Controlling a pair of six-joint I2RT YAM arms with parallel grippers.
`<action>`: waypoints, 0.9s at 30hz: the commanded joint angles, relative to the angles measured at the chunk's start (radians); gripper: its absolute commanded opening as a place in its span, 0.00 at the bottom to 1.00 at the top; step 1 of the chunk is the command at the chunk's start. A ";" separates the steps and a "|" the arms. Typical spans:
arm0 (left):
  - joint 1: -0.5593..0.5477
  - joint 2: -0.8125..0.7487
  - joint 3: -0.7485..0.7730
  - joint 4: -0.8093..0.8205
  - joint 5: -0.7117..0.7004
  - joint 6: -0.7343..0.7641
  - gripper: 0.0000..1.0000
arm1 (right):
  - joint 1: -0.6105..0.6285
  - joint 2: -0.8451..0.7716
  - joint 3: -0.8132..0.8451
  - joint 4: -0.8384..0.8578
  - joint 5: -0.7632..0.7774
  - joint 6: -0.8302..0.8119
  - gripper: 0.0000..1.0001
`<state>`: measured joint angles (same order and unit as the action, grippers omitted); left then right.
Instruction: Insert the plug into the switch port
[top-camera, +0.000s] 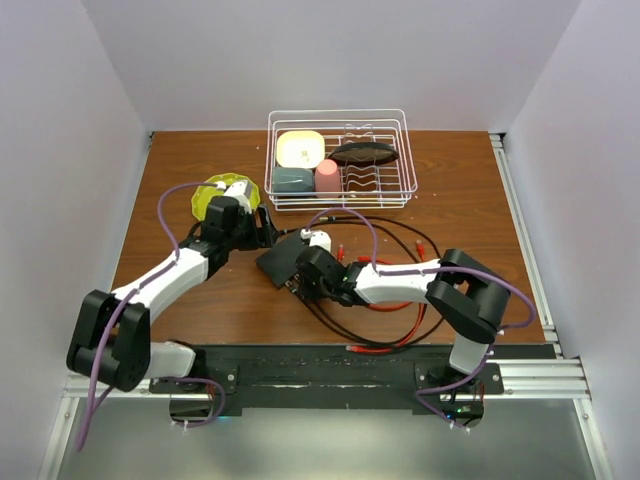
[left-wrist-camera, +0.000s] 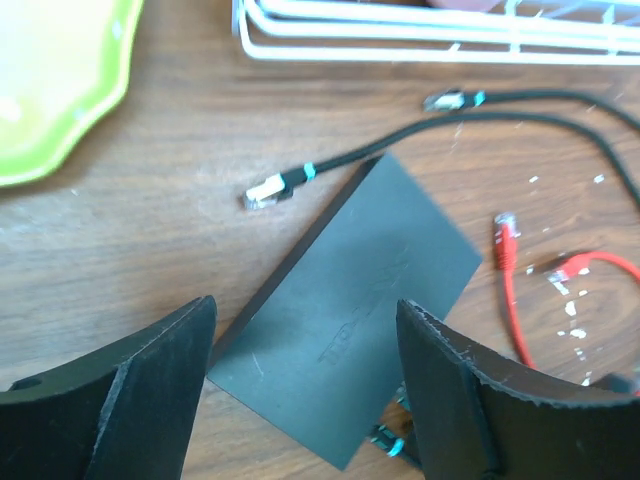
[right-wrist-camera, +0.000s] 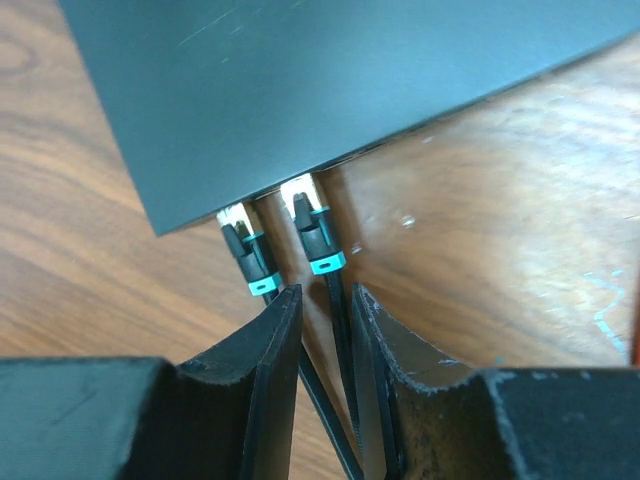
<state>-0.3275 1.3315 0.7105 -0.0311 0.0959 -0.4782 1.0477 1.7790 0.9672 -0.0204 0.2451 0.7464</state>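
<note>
The switch (top-camera: 283, 263) is a flat matte-black box lying on the wooden table. In the right wrist view its socket edge (right-wrist-camera: 300, 180) faces me, with two black teal-banded plugs in ports, one on the left (right-wrist-camera: 247, 255) and one on the right (right-wrist-camera: 312, 232). My right gripper (right-wrist-camera: 325, 292) is just behind them and narrowly open. The right plug's cable (right-wrist-camera: 337, 320) runs between its fingers. My left gripper (left-wrist-camera: 305, 305) is wide open, hovering above the table to the left of the switch (left-wrist-camera: 350, 290). A loose black plug (left-wrist-camera: 268, 190) lies beside the switch.
A green bowl (top-camera: 222, 195) sits left of the switch. A white wire rack (top-camera: 340, 160) with dishes stands behind it. Another black plug (left-wrist-camera: 445, 100) and two red plugs (left-wrist-camera: 507, 232) lie to the right. Red and black cables (top-camera: 395, 300) loop under my right arm.
</note>
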 joint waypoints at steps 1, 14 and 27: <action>0.004 -0.046 0.064 -0.062 -0.042 0.038 0.78 | 0.035 -0.006 0.048 0.024 -0.012 -0.022 0.31; 0.005 -0.202 0.076 -0.061 0.008 0.081 0.79 | 0.061 -0.236 0.025 -0.171 0.203 -0.038 0.53; 0.004 -0.417 -0.016 0.154 0.130 0.021 1.00 | 0.063 -0.437 -0.054 -0.176 0.246 -0.065 0.97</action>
<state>-0.3275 0.9306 0.7044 0.0288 0.1761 -0.4366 1.1072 1.3891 0.9493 -0.1947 0.4438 0.6903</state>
